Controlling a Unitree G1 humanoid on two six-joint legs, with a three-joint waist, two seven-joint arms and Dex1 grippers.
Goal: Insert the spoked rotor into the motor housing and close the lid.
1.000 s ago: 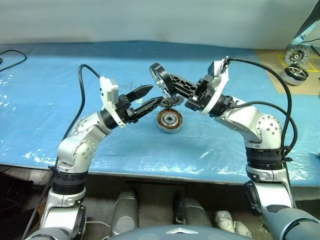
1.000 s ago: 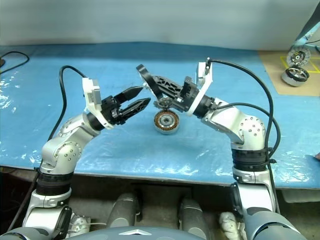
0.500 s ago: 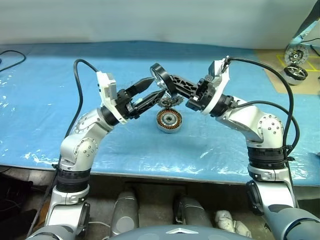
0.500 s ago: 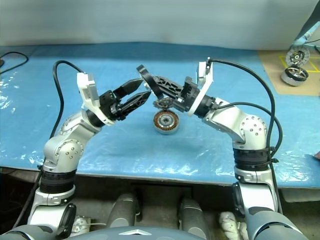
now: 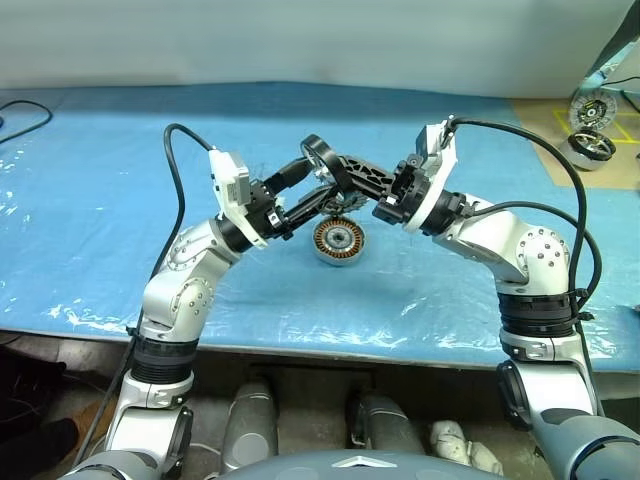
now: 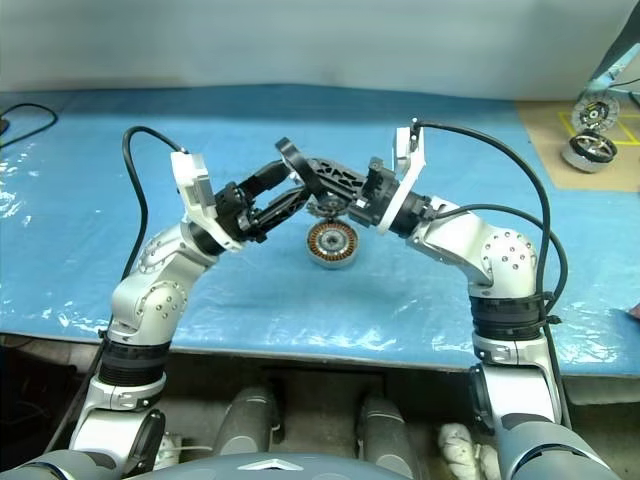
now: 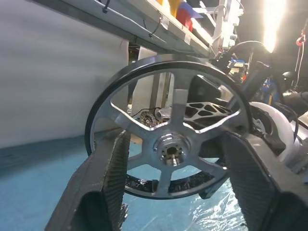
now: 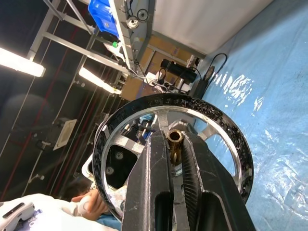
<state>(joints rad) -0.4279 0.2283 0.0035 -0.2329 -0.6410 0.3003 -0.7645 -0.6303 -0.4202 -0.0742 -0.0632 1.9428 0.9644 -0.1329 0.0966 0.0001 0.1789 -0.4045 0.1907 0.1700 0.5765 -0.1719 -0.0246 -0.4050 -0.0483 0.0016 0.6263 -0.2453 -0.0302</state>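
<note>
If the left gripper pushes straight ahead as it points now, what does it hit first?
Most likely the spoked rotor, held up by the right gripper: the left gripper faces it with open jaws either side of the hub.

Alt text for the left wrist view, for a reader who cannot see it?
The spoked rotor, a black ring with silver spokes, stands on edge between the left gripper's two open black fingers, which flank its hub. Behind it are the right gripper and blue table cover.

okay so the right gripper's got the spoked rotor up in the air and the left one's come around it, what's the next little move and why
Probably close the left gripper on the spoked rotor's hub. Its fingers already straddle it with gaps either side, while the right gripper pinches only the hub. That grip would let the right gripper release it for lowering onto the motor housing below.
</note>
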